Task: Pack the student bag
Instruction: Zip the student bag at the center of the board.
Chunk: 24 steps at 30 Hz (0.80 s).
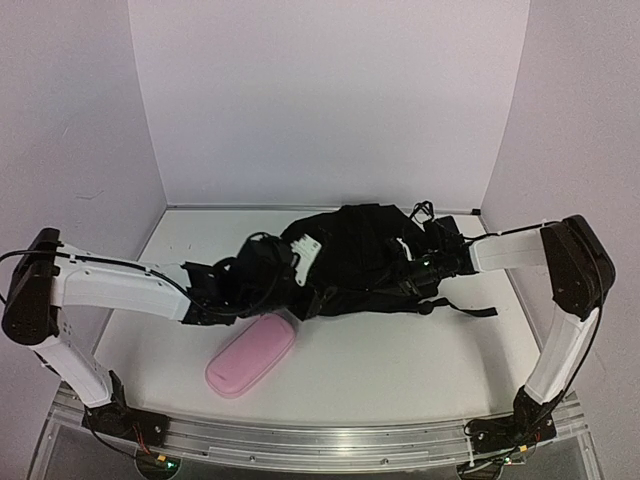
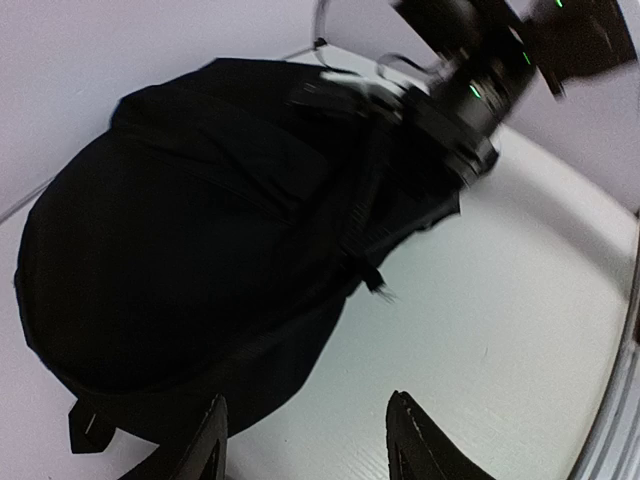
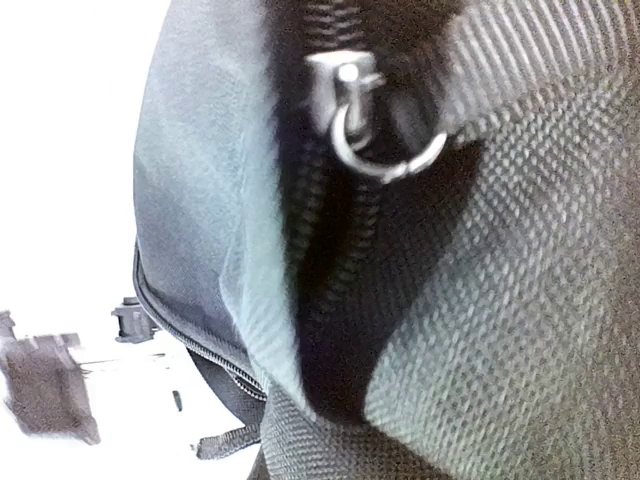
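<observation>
While the student bag [image 1: 360, 260] lay slumped mid-table toward the back, the left gripper [image 2: 305, 440] stood spread and empty beside its left end. The right gripper [image 1: 425, 262] was pressed together at its right side, with any pinch hidden in fabric. White table [image 1: 400, 360], pale walls [image 1: 320, 100].

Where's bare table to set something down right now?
Front right: open table between backpack, pink pencil case and near rail. Back-left corner behind left arm also bare. Crowded centre: it and right arm at the backpack.
</observation>
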Each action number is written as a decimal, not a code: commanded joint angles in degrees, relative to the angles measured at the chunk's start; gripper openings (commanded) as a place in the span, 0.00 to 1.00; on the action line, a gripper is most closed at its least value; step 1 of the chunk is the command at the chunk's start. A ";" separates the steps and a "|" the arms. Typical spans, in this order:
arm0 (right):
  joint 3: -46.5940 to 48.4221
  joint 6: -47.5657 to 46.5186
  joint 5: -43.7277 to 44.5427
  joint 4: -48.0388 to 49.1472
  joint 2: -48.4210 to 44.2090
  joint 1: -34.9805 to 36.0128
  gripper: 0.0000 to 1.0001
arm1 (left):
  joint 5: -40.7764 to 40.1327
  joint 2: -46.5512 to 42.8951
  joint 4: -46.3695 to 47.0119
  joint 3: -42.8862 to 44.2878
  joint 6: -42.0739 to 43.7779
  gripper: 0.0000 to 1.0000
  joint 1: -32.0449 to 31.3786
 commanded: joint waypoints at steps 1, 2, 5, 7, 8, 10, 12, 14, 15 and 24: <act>-2.21 -5.58 3.36 13.15 -5.44 -0.46 0.00 | 8.94 -4.16 2.36 -1.11 -16.76 0.56 4.46; -3.07 -6.16 3.90 14.76 -6.08 -0.40 0.00 | 9.26 -3.63 1.10 0.25 -17.57 0.56 4.85; -4.74 -8.64 5.88 16.36 -7.35 -0.12 0.00 | 12.38 -0.47 -3.38 5.33 -20.09 0.58 6.49; -5.30 -9.61 6.73 16.54 -7.70 -0.11 0.00 | 14.98 1.76 -4.13 7.46 -21.20 0.59 7.23; -5.51 -9.85 6.82 16.55 -7.76 -0.13 0.00 | 17.26 2.89 -4.17 8.68 -21.73 0.59 7.67; -5.82 -9.83 6.88 16.91 -7.96 -0.09 0.00 | 21.29 4.97 -3.58 10.47 -22.56 0.57 8.39; -6.03 -9.26 7.11 17.51 -8.23 0.06 0.00 | 24.21 7.27 -3.76 12.85 -22.90 0.55 8.59; -6.08 -8.72 7.25 17.75 -8.26 0.35 0.00 | 25.85 10.02 -4.86 15.29 -23.70 0.51 8.61; -6.17 -8.54 7.31 17.94 -8.41 0.50 0.00 | 27.34 11.01 -4.95 16.39 -24.04 0.50 8.60; -7.46 -9.23 8.33 18.58 -9.57 1.41 0.00 | 31.55 18.27 -3.80 21.46 -29.50 0.42 8.81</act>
